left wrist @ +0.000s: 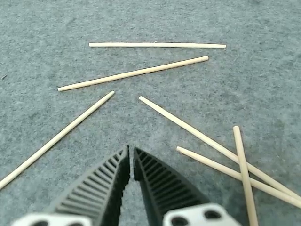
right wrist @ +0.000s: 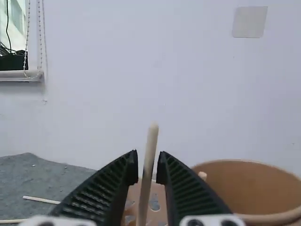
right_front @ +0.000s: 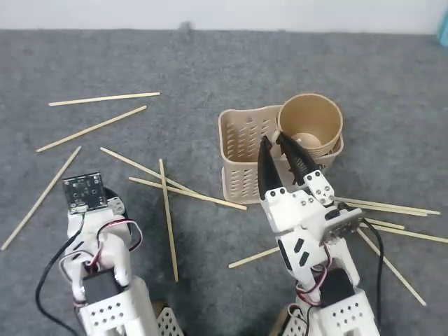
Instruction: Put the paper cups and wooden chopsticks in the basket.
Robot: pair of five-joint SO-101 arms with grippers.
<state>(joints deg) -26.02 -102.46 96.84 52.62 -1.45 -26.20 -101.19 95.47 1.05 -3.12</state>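
A tan perforated basket (right_front: 241,150) stands on the grey carpet, with stacked paper cups (right_front: 310,122) sitting in its right end. My right gripper (right_front: 273,148) hangs over the basket, opening around a wooden chopstick (right wrist: 151,141) that stands upright between its jaws, beside the cup (right wrist: 244,188). My left gripper (left wrist: 130,153) is shut with nothing in it, low over the carpet at the left. Several loose chopsticks (left wrist: 133,73) lie fanned out ahead of it, one (left wrist: 207,139) running close past its tips.
Several more chopsticks (right_front: 392,208) lie to the right of the right arm, and one (right_front: 168,217) lies between the two arms. A white wall (right_front: 224,14) borders the far edge of the carpet.
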